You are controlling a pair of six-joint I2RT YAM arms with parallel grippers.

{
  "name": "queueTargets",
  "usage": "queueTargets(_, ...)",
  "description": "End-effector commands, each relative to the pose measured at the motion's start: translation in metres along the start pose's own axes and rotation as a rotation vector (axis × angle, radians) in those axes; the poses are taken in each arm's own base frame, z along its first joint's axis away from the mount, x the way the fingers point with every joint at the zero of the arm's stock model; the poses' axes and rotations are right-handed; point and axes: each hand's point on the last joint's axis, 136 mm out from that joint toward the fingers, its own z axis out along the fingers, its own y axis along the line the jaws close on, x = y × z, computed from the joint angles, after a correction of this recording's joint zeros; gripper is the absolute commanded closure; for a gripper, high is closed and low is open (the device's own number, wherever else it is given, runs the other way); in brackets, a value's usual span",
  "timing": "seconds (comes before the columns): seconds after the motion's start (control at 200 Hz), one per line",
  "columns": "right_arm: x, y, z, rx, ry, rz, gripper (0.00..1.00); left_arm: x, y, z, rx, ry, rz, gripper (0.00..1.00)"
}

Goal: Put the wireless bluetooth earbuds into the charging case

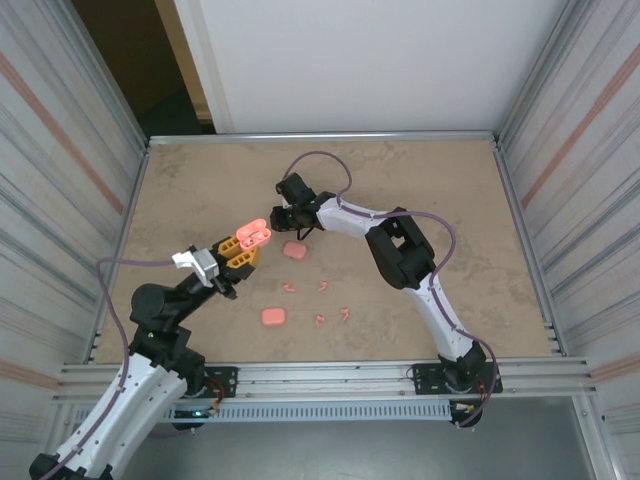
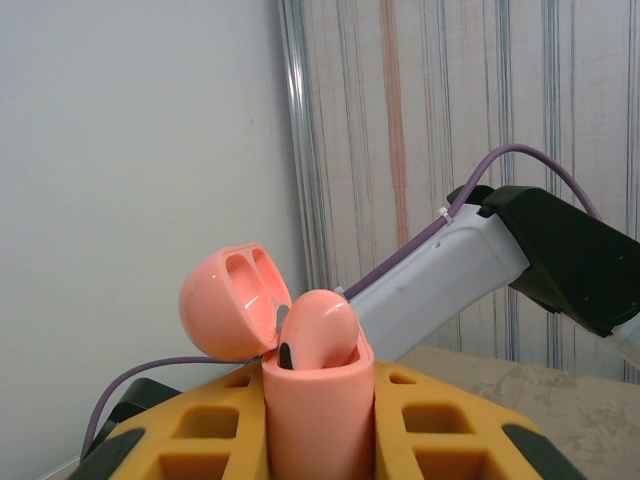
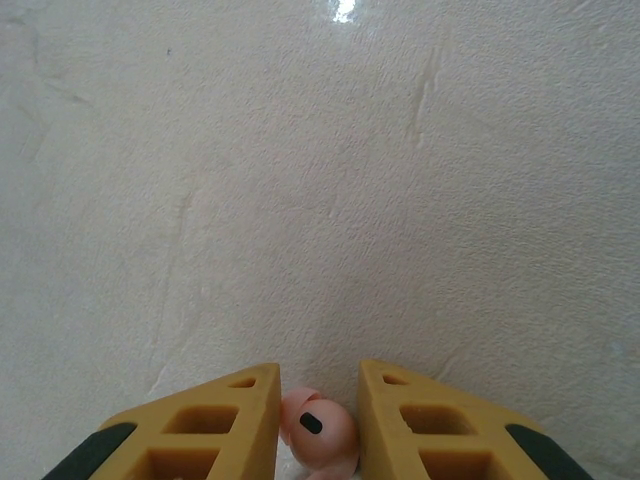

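Left arm (image 1: pixel 165 310) stretched toward 1 o'clock, left gripper (image 1: pixel 240 252) clamped on the open case (image 2: pixel 315 410), one glossy salmon-pink earbud (image 2: pixel 322 328) seated inside. Right arm (image 1: pixel 400 250) folded toward 10 o'clock, right gripper (image 3: pixel 318 378) nipped narrow on a second earbud (image 3: pixel 320 432) (black dot showing). At its 6 o'clock lay two closed cases (image 1: pixel 293 250) (image 1: pixel 273 317) and four loose earbuds (image 1: pixel 288 287) (image 1: pixel 324 285) (image 1: pixel 319 320) (image 1: pixel 345 313).
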Motion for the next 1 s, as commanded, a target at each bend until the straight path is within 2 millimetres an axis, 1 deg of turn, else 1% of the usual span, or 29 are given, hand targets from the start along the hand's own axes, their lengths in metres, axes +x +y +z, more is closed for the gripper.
queueTargets(0.0,0.027,-0.004,-0.003,0.033,0.076,-0.021,0.75,-0.005,0.000,-0.001,-0.008,-0.016,0.025,1.00)
queueTargets(0.145,0.026,-0.002,-0.010,0.021,0.061,-0.029,0.77,-0.004,0.001,-0.001,-0.010,-0.012,0.024,1.00)
queueTargets(0.281,0.020,0.001,-0.020,-0.005,0.025,-0.036,0.80,-0.004,0.001,0.000,-0.010,-0.011,0.025,1.00)
queueTargets(0.461,0.010,0.003,-0.034,-0.029,-0.015,-0.050,0.80,0.002,0.002,0.001,-0.012,0.010,0.013,1.00)
queueTargets(0.636,-0.002,0.000,-0.052,-0.045,-0.064,-0.061,0.80,0.022,0.007,0.004,-0.025,0.062,-0.021,1.00)
queueTargets(0.787,-0.013,-0.008,-0.073,-0.050,-0.115,-0.054,0.80,0.047,0.014,0.007,-0.054,0.118,-0.064,1.00)
queueTargets(0.997,-0.023,-0.022,-0.103,-0.044,-0.176,-0.057,0.80,0.084,0.023,0.011,-0.088,0.216,-0.117,1.00)
